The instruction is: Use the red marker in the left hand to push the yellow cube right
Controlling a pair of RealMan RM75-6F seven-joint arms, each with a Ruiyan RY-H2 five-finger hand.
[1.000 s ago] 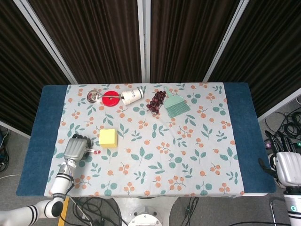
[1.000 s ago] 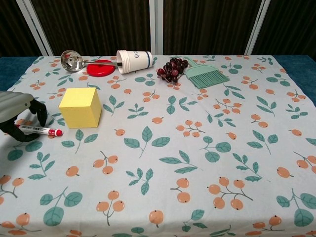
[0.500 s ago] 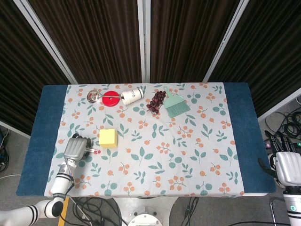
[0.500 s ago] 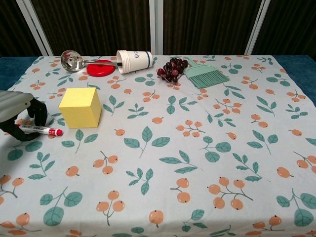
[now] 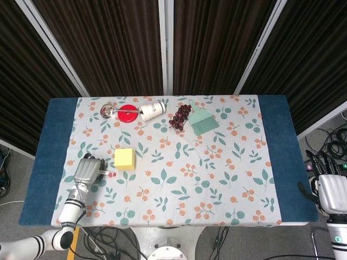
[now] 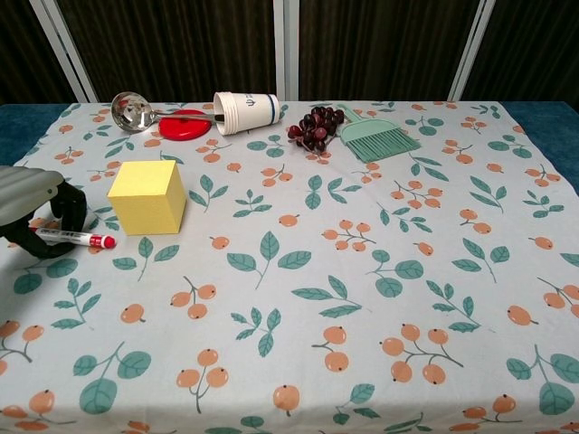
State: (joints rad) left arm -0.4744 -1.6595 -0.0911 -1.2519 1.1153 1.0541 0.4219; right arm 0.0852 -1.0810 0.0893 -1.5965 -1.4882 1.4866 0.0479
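- We see a white paper cup (image 6: pixel 246 112) lying on its side near the far edge of the tabletop, mouth toward the left; what is inside, we cannot tell.
- Just left of it lie a flat red round lid (image 6: pixel 182 125) and a shiny metal ladle (image 6: pixel 132 111); to its right, a bunch of dark red grapes (image 6: pixel 315 127) touches a small green plastic brush (image 6: pixel 380 138).
- Our left hand (image 5: pixel 87 171), near the tabletop's left edge, grips the red-capped white marker (image 6: pixel 75 239), fingers curled round its barrel, cap tip pointing right.
- The yellow cube (image 6: pixel 148 195) sits on the leaf-and-berry printed tablecloth (image 6: pixel 362 253), just right of and beyond the marker's tip, not touching it.
- Right of the cube the cloth lies bare all the way to the right edge.
- Only the head view shows our right hand (image 5: pixel 333 194), off the tabletop's near right corner; its fingers are hidden, so we cannot tell their state.
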